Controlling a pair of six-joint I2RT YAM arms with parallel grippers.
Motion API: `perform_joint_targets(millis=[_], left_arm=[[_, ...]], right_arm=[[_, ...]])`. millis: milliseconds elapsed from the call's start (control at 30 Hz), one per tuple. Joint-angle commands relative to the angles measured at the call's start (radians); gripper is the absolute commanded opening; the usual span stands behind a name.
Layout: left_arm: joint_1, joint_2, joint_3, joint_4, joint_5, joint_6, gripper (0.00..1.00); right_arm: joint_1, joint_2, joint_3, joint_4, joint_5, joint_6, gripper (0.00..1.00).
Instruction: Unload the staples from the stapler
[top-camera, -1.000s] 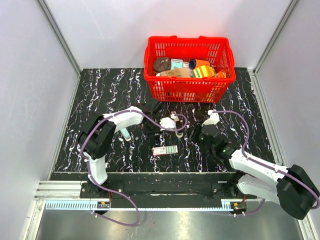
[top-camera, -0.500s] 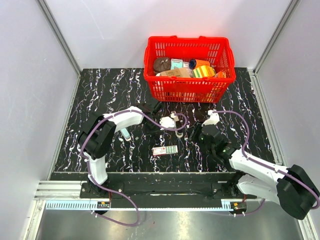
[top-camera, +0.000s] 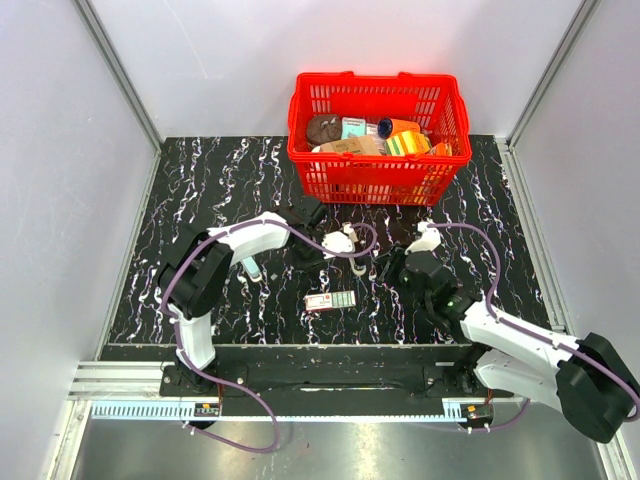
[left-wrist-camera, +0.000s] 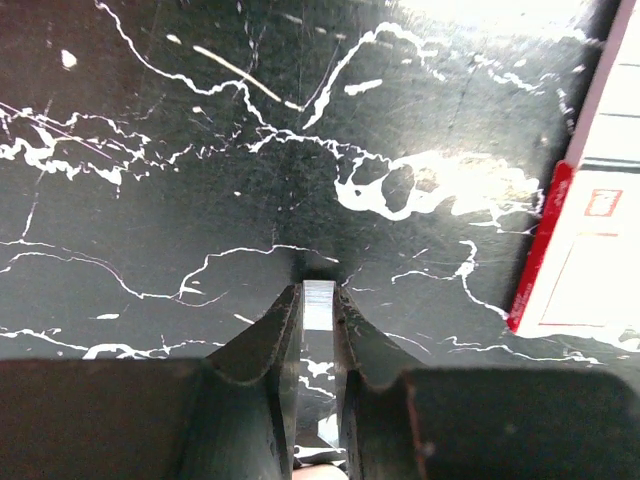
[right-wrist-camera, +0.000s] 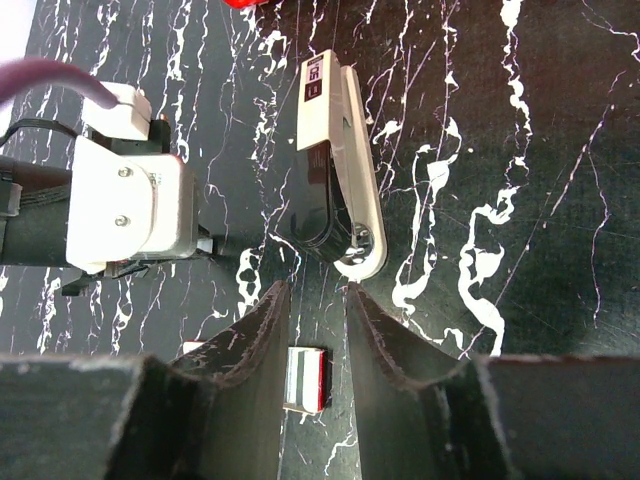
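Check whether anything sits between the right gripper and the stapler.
Nothing visible does. In the right wrist view the stapler lies directly ahead of the right gripper, close to its tips, with nothing between them. The left arm's wrist camera sits off to one side, and the red-and-white box lies below the gripper, not ahead of it.

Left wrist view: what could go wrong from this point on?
The left pincer is shut on a thin pale strip, probably staples; it could snap or slip onto the black marbled table. The small pale bar-shaped stapler lies unheld just ahead of the open right pincer, so a nudge could skid it.
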Motion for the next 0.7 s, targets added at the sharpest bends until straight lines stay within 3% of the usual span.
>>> perform_joint_targets(millis=[0, 300, 433, 533, 667], left_arm=[[-0.007, -0.032, 0.086, -0.011, 0.071, -0.096, 0.00], [0.002, -0.191, 0.182, -0.029, 0.221, -0.293, 0.00], [0.039, -0.280, 0.212, -0.018, 0.383, -0.426, 0.00], [0.094, -0.352, 0.193, 0.052, 0.530, -0.564, 0.00], [0.172, -0.449, 0.108, 0.265, 0.699, -0.820, 0.00]], right_arm=[[-0.006, -0.031, -0.006, 0.042, 0.018, -0.004, 0.34], [-0.005, -0.060, 0.010, 0.043, -0.034, -0.042, 0.37], [-0.006, -0.085, 0.118, -0.088, -0.082, -0.079, 0.41], [-0.005, -0.132, 0.204, -0.165, -0.132, -0.099, 0.44], [-0.005, -0.171, 0.302, -0.174, -0.229, -0.091, 0.49]])
